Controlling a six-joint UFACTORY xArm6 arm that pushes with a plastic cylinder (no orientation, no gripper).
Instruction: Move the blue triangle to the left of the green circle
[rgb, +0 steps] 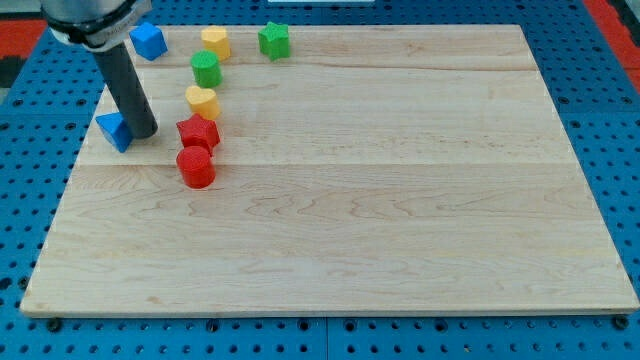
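Observation:
The blue triangle (113, 130) lies near the board's left edge. My tip (145, 133) rests just to its right, touching or nearly touching it. The green circle (206, 68) stands up and to the right of the triangle, near the view's top. The rod slants up to the arm at the top left corner.
A blue block (148, 41) sits at the top left. A yellow block (215, 42) and a green star (274, 40) lie along the top. A yellow heart (202, 101), a red star (198, 131) and a red cylinder (196, 167) stand in a column below the green circle.

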